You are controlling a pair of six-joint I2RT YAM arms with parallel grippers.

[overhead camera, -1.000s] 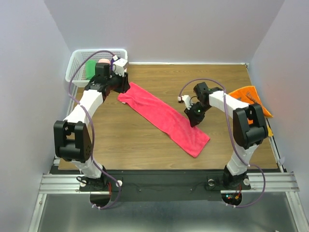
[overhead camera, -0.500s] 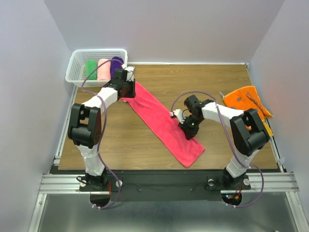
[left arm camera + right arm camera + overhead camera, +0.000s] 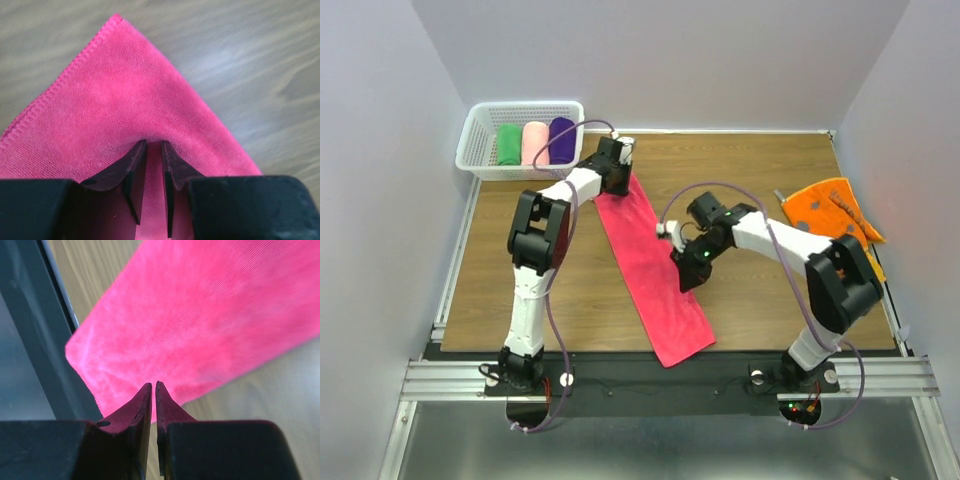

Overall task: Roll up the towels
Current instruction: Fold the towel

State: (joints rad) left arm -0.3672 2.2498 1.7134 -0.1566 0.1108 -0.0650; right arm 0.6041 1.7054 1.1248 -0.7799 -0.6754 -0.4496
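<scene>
Left arm (image 3: 538, 235): rises from its base at lower left, elbow folded at mid-left, forearm reaching to the upper middle of the frame.
Left gripper (image 3: 152, 146): pointed down, fingers almost together, pinching a ridge of the pink towel (image 3: 642, 255).
Right arm (image 3: 790, 238): rises from its base at lower right, elbow at right, forearm stretched left toward the centre.
Right gripper (image 3: 152, 386): low, only a sliver between the fingers, tips nipping the pink towel.

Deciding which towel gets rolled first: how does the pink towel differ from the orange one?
The pink towel is plain; the orange towel carries a darker print. The pink towel lies stretched as a long flat strip across the middle of the table; the orange towel sits bunched at its right edge. The left fingers and right fingers pinch the pink towel; nothing touches the orange towel. Both are unrolled.
</scene>
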